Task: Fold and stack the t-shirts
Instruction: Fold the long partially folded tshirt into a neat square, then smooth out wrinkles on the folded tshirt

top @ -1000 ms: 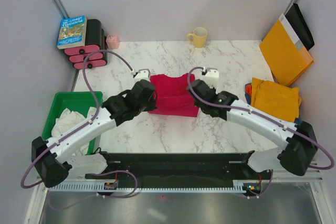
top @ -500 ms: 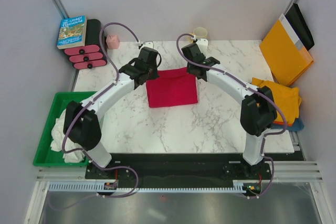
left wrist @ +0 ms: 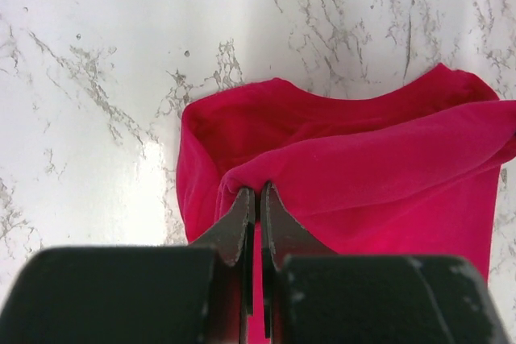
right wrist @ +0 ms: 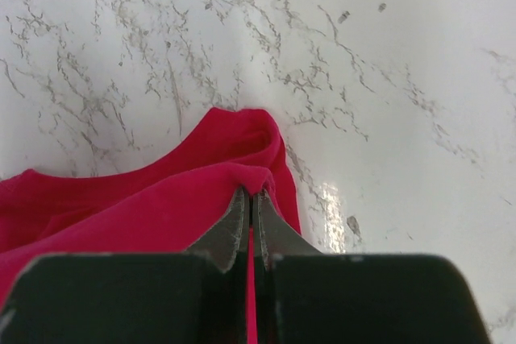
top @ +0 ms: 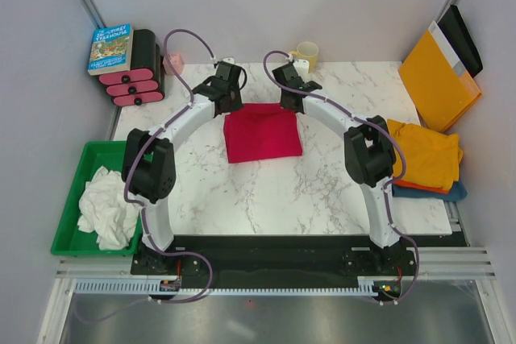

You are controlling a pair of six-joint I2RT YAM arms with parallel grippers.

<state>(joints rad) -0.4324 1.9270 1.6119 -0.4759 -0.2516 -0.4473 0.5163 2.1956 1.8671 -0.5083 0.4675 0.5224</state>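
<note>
Left gripper: fingers pressed together, pinching raised fold of crimson t-shirt. Rest of cloth lies flat below and behind tips.
Right gripper: likewise clamped on shirt's opposite far corner.
Versus half second ago: both arms reach farther across table, elbows swung inward.
Mustard-yellow t-shirt: well right of right gripper.

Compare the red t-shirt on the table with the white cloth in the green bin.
The red t-shirt lies neatly folded; the white cloth is a crumpled heap. The red t-shirt rests on the table, pinched by the left gripper and right gripper; the white cloth sits untouched in the green bin. Both are soft fabric.
</note>
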